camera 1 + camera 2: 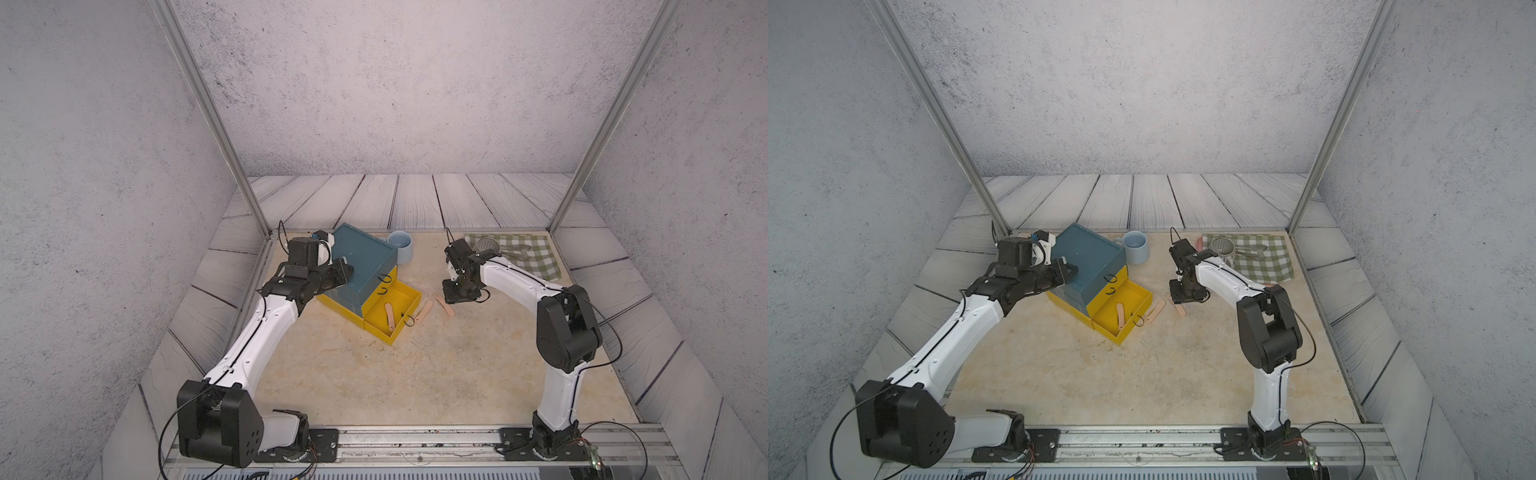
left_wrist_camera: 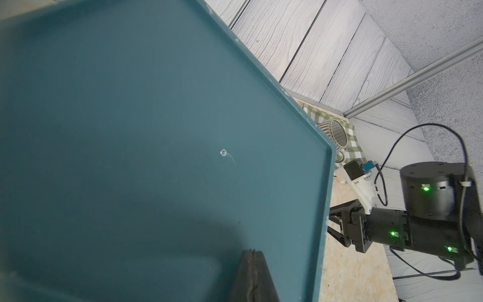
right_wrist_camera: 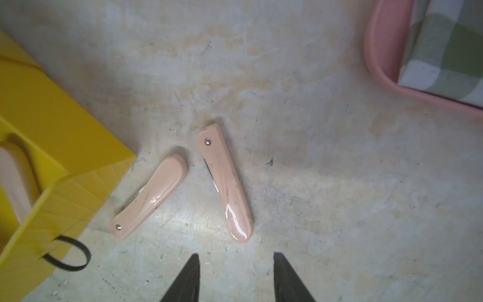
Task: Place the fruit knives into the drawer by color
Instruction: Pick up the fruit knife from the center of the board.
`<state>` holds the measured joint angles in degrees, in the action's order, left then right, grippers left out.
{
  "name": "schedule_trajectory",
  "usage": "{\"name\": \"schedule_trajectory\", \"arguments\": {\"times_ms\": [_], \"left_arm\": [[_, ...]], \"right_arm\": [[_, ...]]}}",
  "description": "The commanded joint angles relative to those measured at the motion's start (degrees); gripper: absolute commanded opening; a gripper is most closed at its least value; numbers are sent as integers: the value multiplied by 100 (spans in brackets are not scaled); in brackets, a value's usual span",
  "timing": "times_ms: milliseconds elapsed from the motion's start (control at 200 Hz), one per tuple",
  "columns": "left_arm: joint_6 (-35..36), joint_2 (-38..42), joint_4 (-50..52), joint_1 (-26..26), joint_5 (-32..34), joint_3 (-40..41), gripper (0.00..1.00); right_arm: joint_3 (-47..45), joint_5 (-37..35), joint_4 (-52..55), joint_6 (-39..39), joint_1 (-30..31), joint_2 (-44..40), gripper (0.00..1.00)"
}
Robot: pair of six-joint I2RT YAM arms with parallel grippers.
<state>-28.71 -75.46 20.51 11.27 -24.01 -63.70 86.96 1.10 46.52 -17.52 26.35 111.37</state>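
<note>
Table (image 1: 374,374): chest (image 1: 365,257) at rear, left of centre; its lowest drawer (image 1: 397,298) pulled out toward the front right, one knife (image 1: 390,314) lying in it. Second knife (image 1: 424,311) on the table just right of that drawer; third knife (image 1: 444,306) beside it, apart. Cup (image 1: 400,246) behind the chest's right corner. Cloth (image 1: 536,257) at rear right, utensil (image 1: 519,248) on it.

My right fingers (image 3: 188,282) are cut off by the wrist view's edge; the peach knife (image 3: 15,183) inside the yellow drawer (image 3: 65,136) is blurred, partly hidden.
</note>
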Motion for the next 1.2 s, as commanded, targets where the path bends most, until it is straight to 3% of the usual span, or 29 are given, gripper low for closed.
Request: {"name": "schedule_trajectory", "arguments": {"times_ms": [0, 781, 1196], "left_arm": [[71, -202, 818, -45, 174, 146, 0], [53, -311, 772, -43, 156, 163, 0], [60, -305, 797, -44, 169, 151, 0]], "right_arm": [[211, 30, 85, 182, -40, 226, 50], [675, 340, 191, 564, -75, 1193, 51], [394, 259, 108, 421, -66, 1217, 28]]}}
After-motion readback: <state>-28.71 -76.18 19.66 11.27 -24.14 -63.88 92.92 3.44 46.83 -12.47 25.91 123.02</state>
